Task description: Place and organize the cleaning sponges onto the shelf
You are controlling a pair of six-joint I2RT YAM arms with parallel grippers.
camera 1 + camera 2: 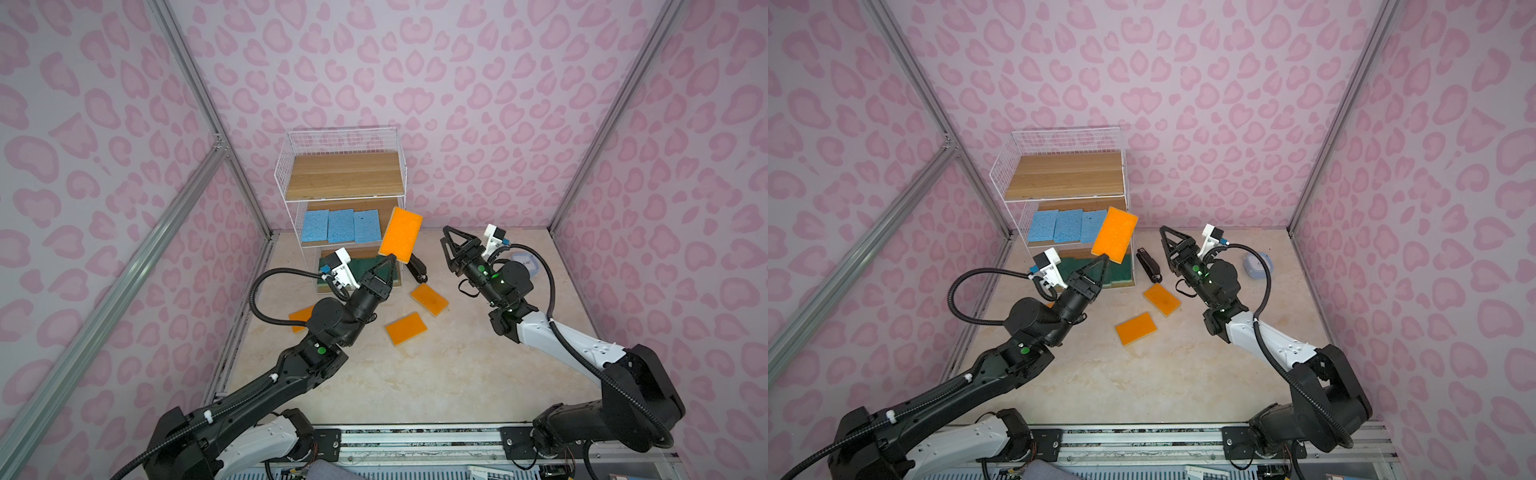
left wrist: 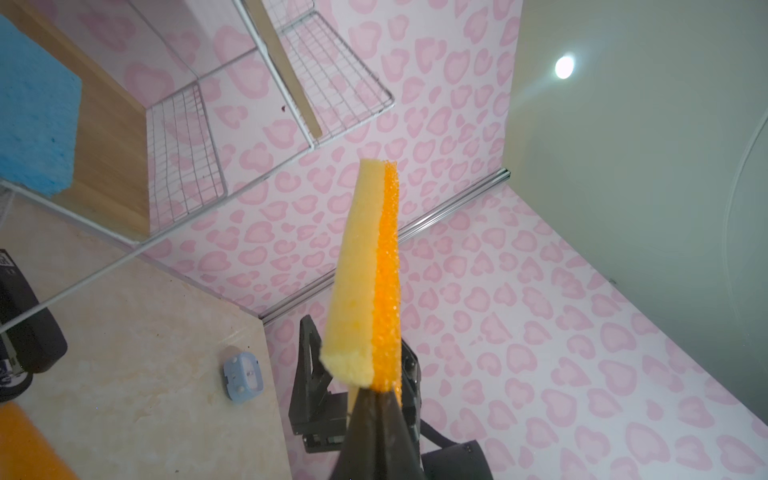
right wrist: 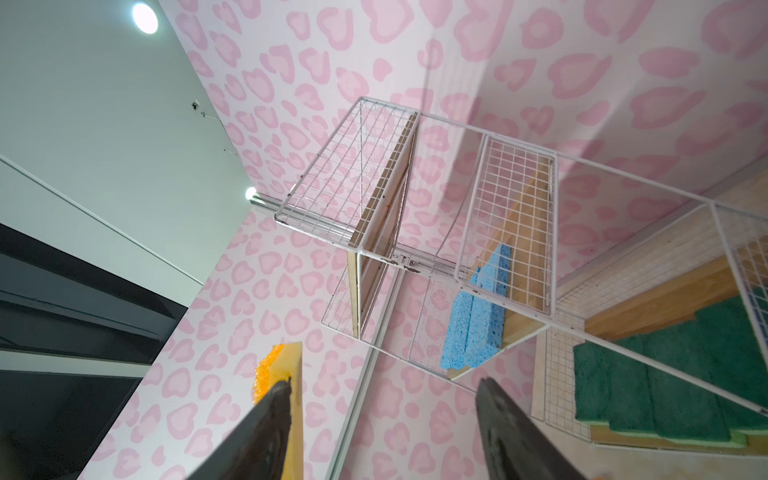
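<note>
While the left gripper (image 1: 390, 258) pinches its edge, the orange sponge (image 1: 401, 236) juts outward.

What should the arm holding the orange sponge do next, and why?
Probably lift the orange sponge a little higher, toward the top board. The left gripper pinches it by one end. The blue sponges and green sponges sit on the lower tiers; only that board is bare.

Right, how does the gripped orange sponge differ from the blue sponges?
The orange sponge is held tilted in the left gripper; the blue sponges lie flat on the shelf. The orange sponge has a yellow backing; the blue sponges are one colour. All are rectangular pads.
</note>
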